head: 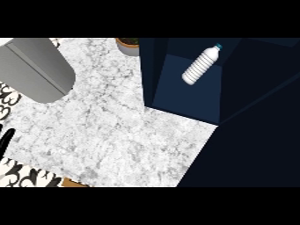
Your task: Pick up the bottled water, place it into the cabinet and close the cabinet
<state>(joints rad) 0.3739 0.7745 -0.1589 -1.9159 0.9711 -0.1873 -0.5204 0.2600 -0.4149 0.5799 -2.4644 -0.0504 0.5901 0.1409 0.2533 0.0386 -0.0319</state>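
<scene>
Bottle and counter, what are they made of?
The bottle looks like pale, whitish plastic, because it has ribbed sides and a small blue cap. The counter looks like smooth stone, maybe marble. It is white with cloudy grey veins, though it could be a top that only copies that look.

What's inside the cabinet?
The bottled water lies tilted on the cabinet floor; nothing else shows. The interior's right part is too dark to check.

Even, diffuse light renders the marble table (107, 132) bright, whereas the navy cabinet (191, 99) interior is dim and darkens toward the right.
</scene>
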